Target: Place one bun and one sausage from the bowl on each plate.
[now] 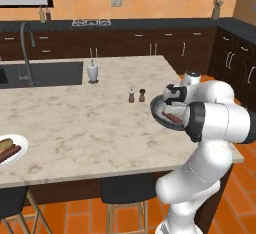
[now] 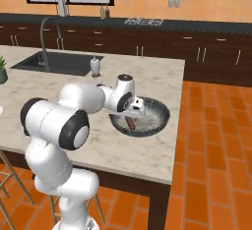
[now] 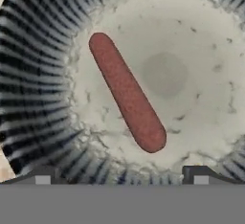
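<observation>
reddish-brown sausage (image 3: 127, 98) lies alone on pale floor of wide dark-grey ribbed bowl (image 2: 160, 121) near marble worktop (image 1: 75, 123) edge; end effector (image 3: 122, 175) hovers above it, fingers spread wide, gripping nothing.

We see a reddish-brown sausage (image 3: 127, 92) in the bowl (image 3: 38, 98), whose dark-grey wall is striped with pale ribs around a speckled off-white floor; the counter (image 1: 75, 123) is beige marble
</observation>
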